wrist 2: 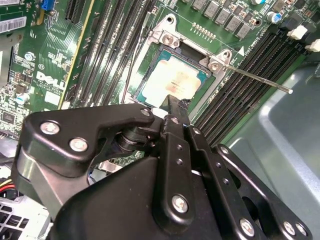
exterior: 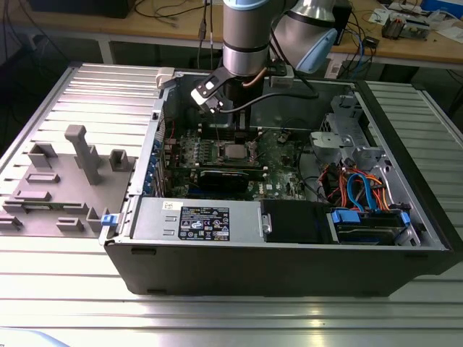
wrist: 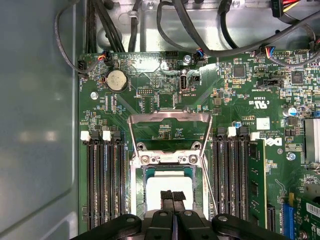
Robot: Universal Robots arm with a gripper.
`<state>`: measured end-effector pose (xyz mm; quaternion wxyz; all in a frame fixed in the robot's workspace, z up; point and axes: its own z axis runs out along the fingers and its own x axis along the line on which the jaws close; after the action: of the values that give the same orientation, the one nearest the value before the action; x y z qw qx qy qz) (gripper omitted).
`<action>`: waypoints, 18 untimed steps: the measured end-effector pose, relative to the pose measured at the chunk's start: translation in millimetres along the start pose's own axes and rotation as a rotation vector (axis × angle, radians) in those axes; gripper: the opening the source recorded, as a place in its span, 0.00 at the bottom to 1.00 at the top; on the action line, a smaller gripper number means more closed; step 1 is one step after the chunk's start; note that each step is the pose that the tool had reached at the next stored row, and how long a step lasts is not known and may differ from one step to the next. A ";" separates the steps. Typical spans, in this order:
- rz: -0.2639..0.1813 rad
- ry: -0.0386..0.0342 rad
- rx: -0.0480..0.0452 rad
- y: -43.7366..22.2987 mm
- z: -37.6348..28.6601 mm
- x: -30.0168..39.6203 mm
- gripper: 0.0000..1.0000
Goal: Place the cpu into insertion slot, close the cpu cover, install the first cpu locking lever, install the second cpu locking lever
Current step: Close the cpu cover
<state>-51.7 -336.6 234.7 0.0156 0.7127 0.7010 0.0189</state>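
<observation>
Your fingertips [wrist: 167,196] are pressed together with nothing visible between them. The gripper [wrist: 173,195] hangs right over the cpu [wrist: 155,192], and you cannot tell from either wrist view whether the tips touch its top. In the second wrist view the closed tips of the gripper [wrist 2: 170,102] sit at the near edge of the cpu [wrist 2: 172,80].

You can see the cpu lying flat inside the insertion slot [wrist: 139,185], silver-grey side up. The cpu cover [wrist: 169,118] is not down on it: you see the frame raised open on the side of the socket away from the gripper, with green board showing through its middle opening.

One thin locking lever [wrist 2: 255,77] sticks out free from a corner of the socket, over the memory slots [wrist 2: 250,65], unlatched.

Further out, banks of memory slots [wrist: 105,185] flank the socket on both sides of the motherboard [wrist: 150,95], and a round coin battery [wrist: 116,79] sits beyond the cover.

From the exterior view, your arm [exterior: 246,36] reaches down into the open computer case [exterior: 289,267], where the cpu [exterior: 233,152] shows just behind a black graphics card [exterior: 228,177]. The case rests on a ribbed metal table [exterior: 72,289], with a grey fixture [exterior: 79,155] on the exterior view's left.
</observation>
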 end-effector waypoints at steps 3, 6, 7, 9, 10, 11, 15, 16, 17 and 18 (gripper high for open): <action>0.000 0.0001 0.0000 0.0 -0.3 0.0 0.11; 0.000 0.0000 0.0008 0.5 -0.4 0.0 0.11; 0.000 -0.0003 0.0041 2.1 -0.4 -0.1 0.11; 0.000 -0.0003 0.0134 5.1 -0.2 0.0 0.11; 0.000 -0.0004 0.0156 5.2 -0.6 -0.1 0.11; 0.000 -0.0007 0.0185 5.4 -1.8 0.0 0.11; 0.000 -0.0004 0.0244 6.1 -15.6 0.1 0.11; 0.000 -0.0004 0.0254 6.3 -19.1 0.1 0.11; 0.000 -0.0005 0.0261 6.4 -21.8 0.1 0.11; 0.000 -0.0005 0.0267 6.5 -24.7 0.1 0.11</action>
<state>-46.4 -336.7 259.7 0.0063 0.7129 0.7012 0.0093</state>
